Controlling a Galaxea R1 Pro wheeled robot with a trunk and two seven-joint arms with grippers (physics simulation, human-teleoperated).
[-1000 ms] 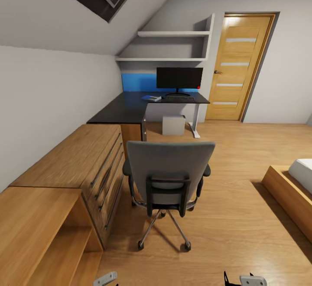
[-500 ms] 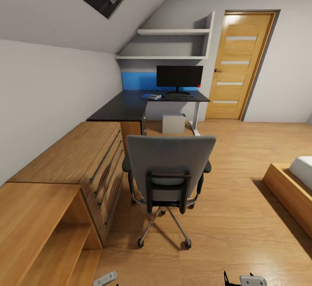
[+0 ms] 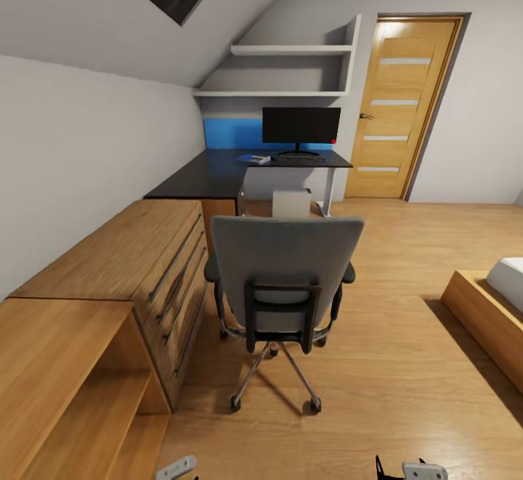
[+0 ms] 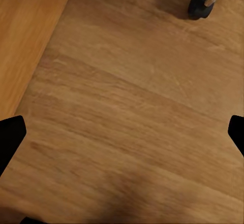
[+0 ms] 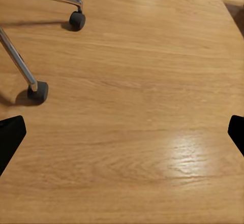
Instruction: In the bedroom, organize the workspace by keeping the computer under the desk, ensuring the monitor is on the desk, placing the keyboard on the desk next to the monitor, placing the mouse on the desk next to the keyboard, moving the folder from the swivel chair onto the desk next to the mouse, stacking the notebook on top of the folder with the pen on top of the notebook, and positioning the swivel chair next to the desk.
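Two tools sit nearest, low over the light wooden floor [image 3: 407,364]: the left tool [image 4: 122,127] and the right tool [image 5: 122,130] each show black fingertips spread wide apart, holding nothing and touching nothing. In the left wrist view one black caster of the chair lies on the floor beyond the fingertips; the right wrist view shows two casters on chrome legs.

Next comes the grey padded swivel chair [image 3: 285,277] with black armrests and a chrome star base, its back turned to the camera, standing on the floor beside the light wooden drawer chest [image 3: 123,262] and well apart from the surface.

Farther on is the L-shaped glossy black surface [image 3: 211,175] with white legs and a blue back panel. Near its far right corner the wide black monitor [image 3: 301,125] stands upright, the slim dark keyboard [image 3: 299,161] in front of it. A grey boxy computer [image 3: 290,204] rests on the floor under the surface. Behind stand white wall shelves [image 3: 290,50] and a wooden door [image 3: 396,106].
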